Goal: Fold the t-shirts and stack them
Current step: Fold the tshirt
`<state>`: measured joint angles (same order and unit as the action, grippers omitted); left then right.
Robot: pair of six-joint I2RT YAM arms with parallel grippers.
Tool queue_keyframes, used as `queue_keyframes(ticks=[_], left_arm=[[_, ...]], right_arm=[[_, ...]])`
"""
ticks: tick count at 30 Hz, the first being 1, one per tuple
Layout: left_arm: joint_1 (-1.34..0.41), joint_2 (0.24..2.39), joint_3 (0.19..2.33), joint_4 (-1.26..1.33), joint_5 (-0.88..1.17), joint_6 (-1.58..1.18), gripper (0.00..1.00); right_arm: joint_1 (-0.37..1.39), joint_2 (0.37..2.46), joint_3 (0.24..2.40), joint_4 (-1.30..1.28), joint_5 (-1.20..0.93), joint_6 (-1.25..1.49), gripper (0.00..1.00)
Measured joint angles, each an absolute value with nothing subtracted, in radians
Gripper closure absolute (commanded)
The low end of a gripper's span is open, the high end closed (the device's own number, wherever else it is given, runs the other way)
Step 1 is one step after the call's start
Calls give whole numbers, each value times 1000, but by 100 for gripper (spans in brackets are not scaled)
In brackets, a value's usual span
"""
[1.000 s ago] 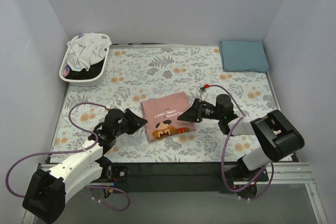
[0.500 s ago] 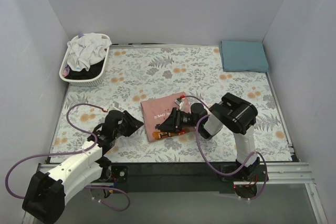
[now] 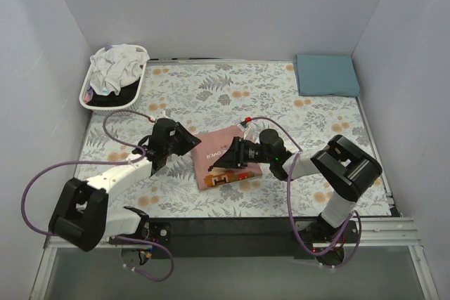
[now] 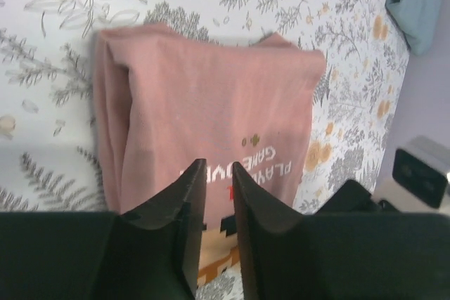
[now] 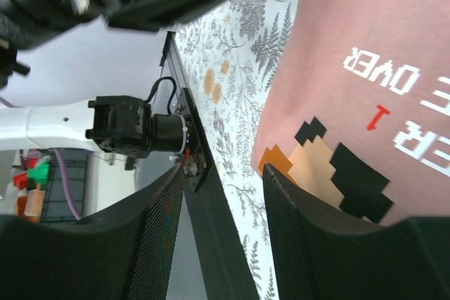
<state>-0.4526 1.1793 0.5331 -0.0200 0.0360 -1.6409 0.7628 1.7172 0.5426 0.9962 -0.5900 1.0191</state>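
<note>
The left hand is hovering over the left part of a folded dusty-pink cloth t-shirt with a pixel-cartoon print. Its two black fingers are standing only a narrow slit apart and gripping nothing. The right hand is hanging low over the print end of the pink t-shirt, on the side nearer the arm bases, with its jaws clearly apart and empty.

The pink t-shirt is lying as a compact rectangle on the grey-and-orange floral cloth covering the surface. Beyond it to the right, well apart in the back corner, a folded teal-blue t-shirt is lying flat.

Judging by this, two shirts are looking folded, but the pink one is not yet stacked on the teal one.

Beyond the pink t-shirt to the left, a white slatted plastic basket is holding crumpled white garments on top of dark ones. These are probably waiting to be folded.
</note>
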Motion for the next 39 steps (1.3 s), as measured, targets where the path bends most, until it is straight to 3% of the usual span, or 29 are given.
queue_keyframes(ticks=[5,15,20,26,34,39], left_arm=[[-373,1402,625,65,64,-1623,89],[-275,1621,667,136,113,-1606,86],[-265,1702,787,114,124,-1547,66],[-292,1606,829,-4,49,-1428,43],[-696,1422,928,-150,-187,-1210,39],[-1004,1485,987,-239,-320,-1111,42]], right_arm=[[713,1676,505,935,-580,953,45],[616,1583,416,789,-537,833,45],[590,1481,416,662,-479,757,44],[546,1269,470,297,-241,590,34],[442,1064,554,-53,-44,413,2],[339,985,554,-188,-15,355,2]])
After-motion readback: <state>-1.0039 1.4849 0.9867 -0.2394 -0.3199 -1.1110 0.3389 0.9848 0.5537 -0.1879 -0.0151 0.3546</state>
